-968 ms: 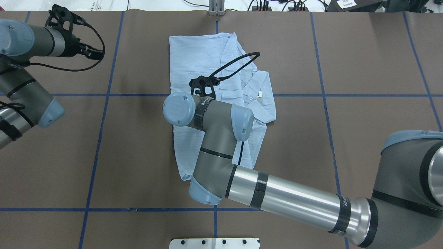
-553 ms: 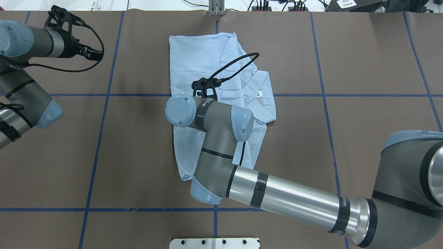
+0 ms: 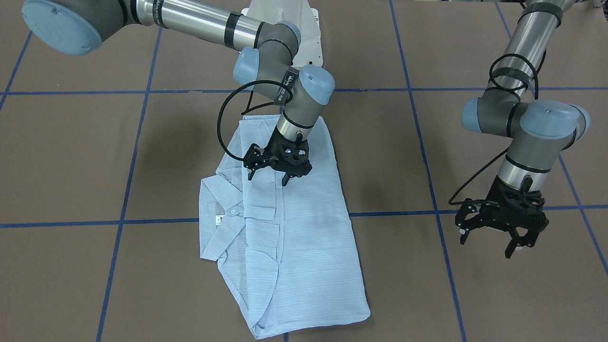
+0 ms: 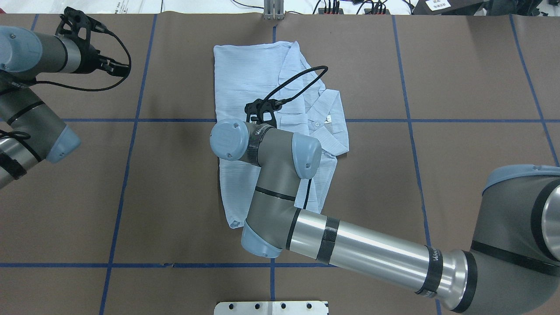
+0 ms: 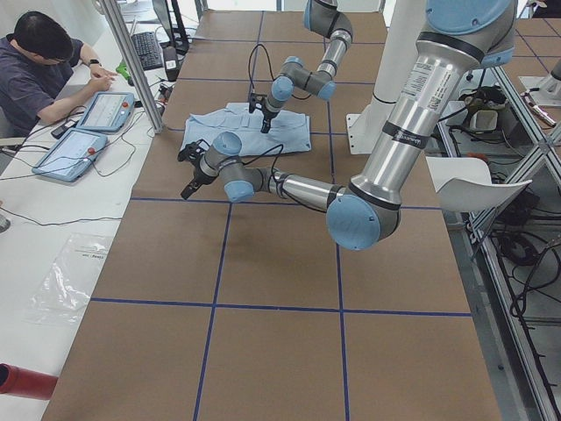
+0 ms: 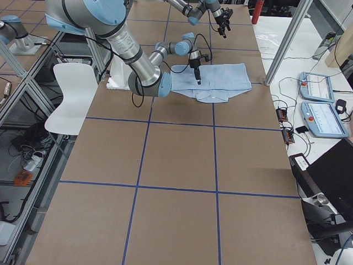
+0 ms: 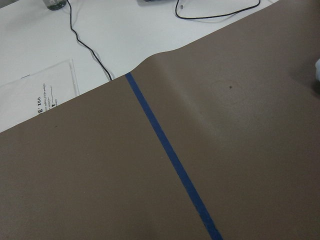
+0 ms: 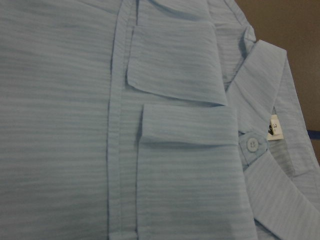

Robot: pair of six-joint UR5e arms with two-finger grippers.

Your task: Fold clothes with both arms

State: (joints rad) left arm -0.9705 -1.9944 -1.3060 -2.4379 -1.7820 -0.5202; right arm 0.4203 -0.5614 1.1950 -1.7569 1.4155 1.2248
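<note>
Crinkled, finely striped light-blue fabric fills the right wrist view, with a pale button (image 8: 251, 144) and white neck label (image 8: 275, 126). The right gripper (image 3: 268, 178) is spread and empty just over the folded shirt (image 3: 308, 247). The left gripper (image 3: 487, 246), likewise spread and empty, hangs well apart from the shirt.

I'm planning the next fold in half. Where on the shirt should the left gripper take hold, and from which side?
Probably the shirt at its far corner on the robot's left. It lies flat in layers, so come in low from the left, fingers astride the edge to pinch every layer. The open left gripper hangs off that side.
</note>
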